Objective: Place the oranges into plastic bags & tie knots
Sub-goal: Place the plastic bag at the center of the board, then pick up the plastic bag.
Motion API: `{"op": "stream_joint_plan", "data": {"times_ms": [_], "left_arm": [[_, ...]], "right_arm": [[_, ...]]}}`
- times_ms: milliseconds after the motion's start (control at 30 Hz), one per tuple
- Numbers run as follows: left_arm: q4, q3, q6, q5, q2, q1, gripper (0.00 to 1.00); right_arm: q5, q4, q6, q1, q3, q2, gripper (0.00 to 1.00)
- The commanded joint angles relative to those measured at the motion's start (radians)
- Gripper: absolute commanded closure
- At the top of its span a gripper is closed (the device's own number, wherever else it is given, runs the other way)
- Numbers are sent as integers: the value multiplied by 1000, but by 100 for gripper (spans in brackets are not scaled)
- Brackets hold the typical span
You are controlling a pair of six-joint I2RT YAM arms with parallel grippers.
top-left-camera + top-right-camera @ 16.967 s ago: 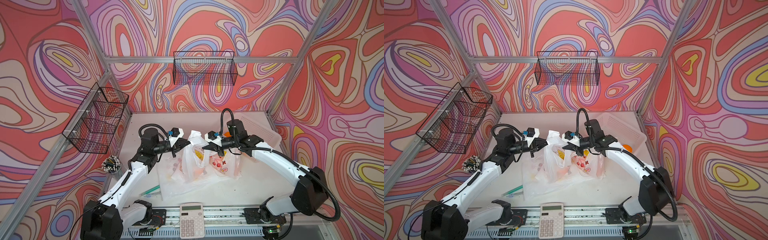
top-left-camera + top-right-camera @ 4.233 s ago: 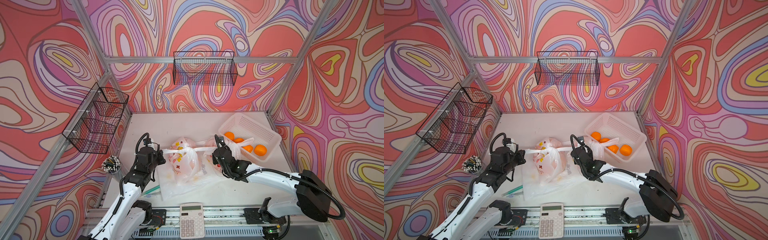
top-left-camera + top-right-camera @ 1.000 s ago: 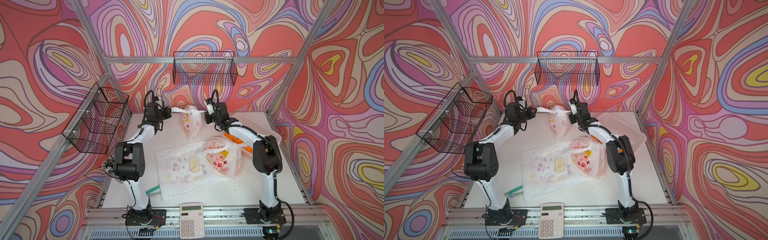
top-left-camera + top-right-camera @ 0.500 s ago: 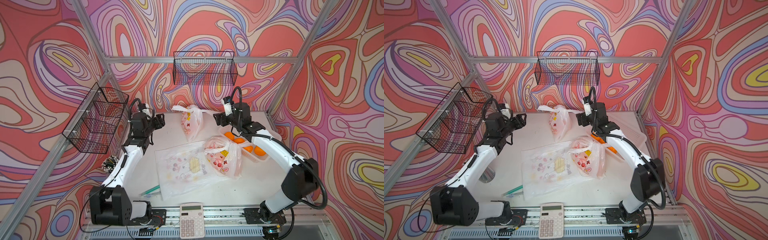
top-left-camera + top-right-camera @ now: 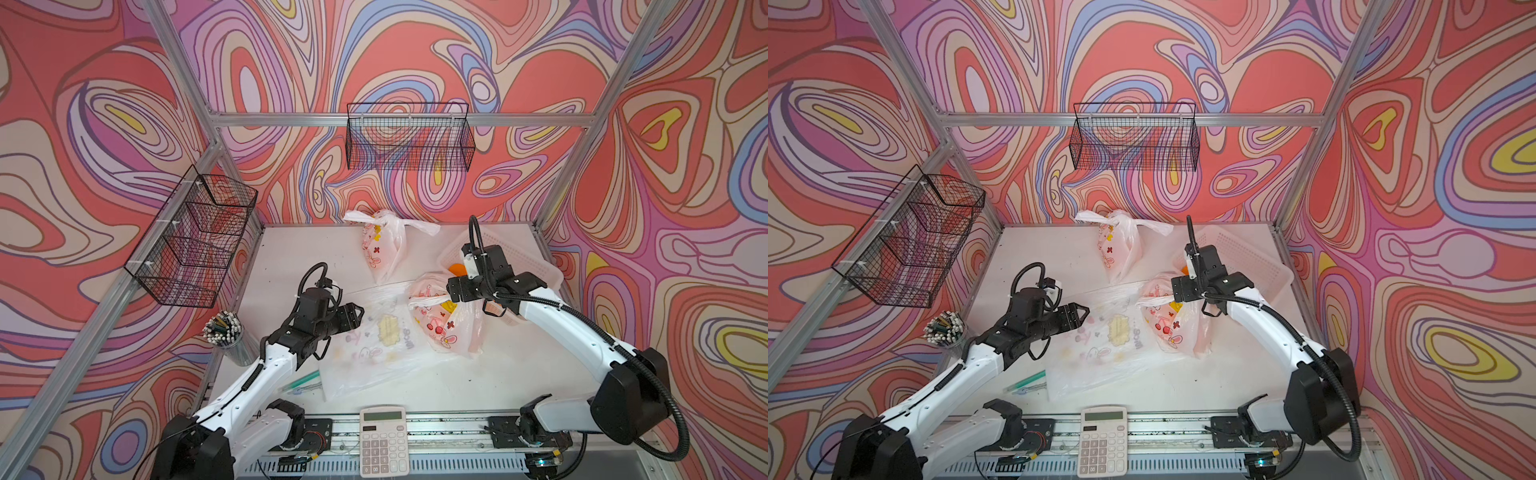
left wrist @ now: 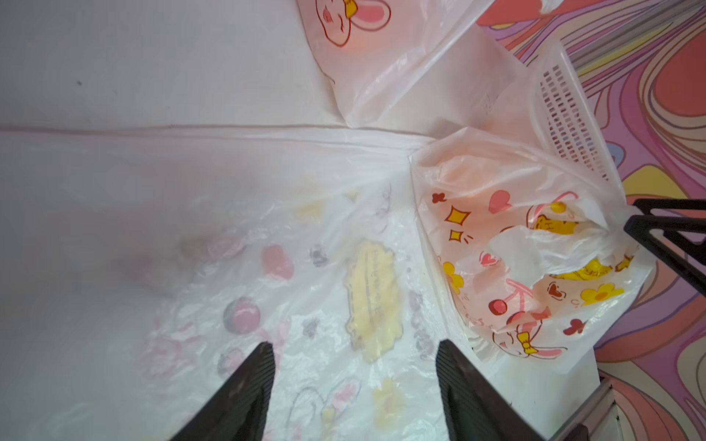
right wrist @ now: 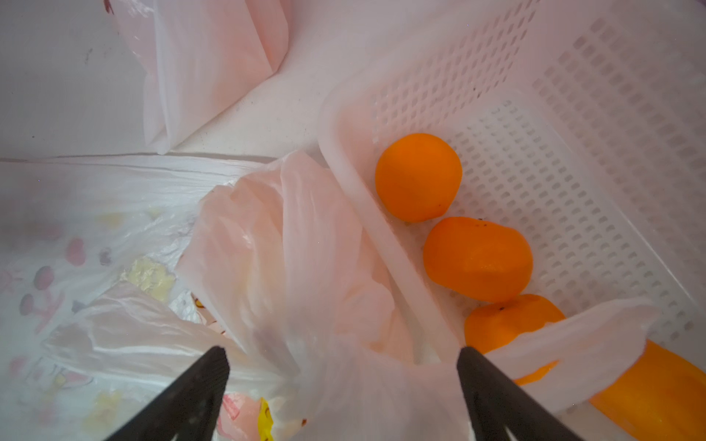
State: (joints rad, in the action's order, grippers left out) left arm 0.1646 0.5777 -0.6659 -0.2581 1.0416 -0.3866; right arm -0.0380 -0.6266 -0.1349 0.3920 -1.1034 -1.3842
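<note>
Tabletop (image 5: 457, 384) — left gripper (image 5: 355, 315) spread above flat bag (image 5: 386, 338), right gripper (image 5: 452, 291) spread by knot (image 5: 430, 297)

Yellow label (image 6: 376, 298) on the flat bag (image 6: 229, 191) — lettering blurred, unreadable

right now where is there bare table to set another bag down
Bare table at the back left, between the rear tied bag and the table's left edge. Another patch at the front right, between the flat empty bag, the calculator and the right arm. Crowded: middle right, where the nearer filled bag meets the white basket.
</note>
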Motion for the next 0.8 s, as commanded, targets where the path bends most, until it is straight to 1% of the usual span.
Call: {"op": "stream_joint_plan", "data": {"times_ms": [0, 33, 100, 167, 200, 267, 333, 367, 400, 433, 633, 767], "left_arm": [[-68, -33, -96, 15, 55, -39, 29], [-88, -45, -124, 13, 83, -41, 29], [-114, -51, -153, 20, 136, -42, 29], [-122, -51, -164, 51, 180, -41, 29], [-126, -51, -170, 67, 199, -43, 28], [-140, -51, -175, 89, 228, -43, 28], [-140, -52, -176, 118, 251, -40, 27], [-138, -51, -173, 134, 260, -41, 27], [-134, -52, -174, 153, 270, -39, 26], [-131, -51, -171, 166, 282, -37, 26], [-109, -52, -167, 189, 351, 8, 24], [-98, -50, -173, 192, 382, 59, 24]], "right_arm": [[-14, -52, -44, -2, 21, -7, 4], [-5, -54, -46, -3, 23, -10, 8], [18, -58, -49, -2, 26, -21, 18], [36, -62, -53, -2, 24, -31, 27], [38, -62, -54, -2, 22, -35, 37], [36, -65, -56, -3, 17, -41, 50], [24, -76, -57, -2, 2, -38, 73], [16, -84, -59, -2, -5, -32, 81], [6, -87, -61, -2, -10, -23, 92], [-8, -88, -64, -3, -14, -8, 100], [-111, -118, -84, -2, -24, 99, 100], [-173, -161, -92, -3, -30, 141, 100]]}}
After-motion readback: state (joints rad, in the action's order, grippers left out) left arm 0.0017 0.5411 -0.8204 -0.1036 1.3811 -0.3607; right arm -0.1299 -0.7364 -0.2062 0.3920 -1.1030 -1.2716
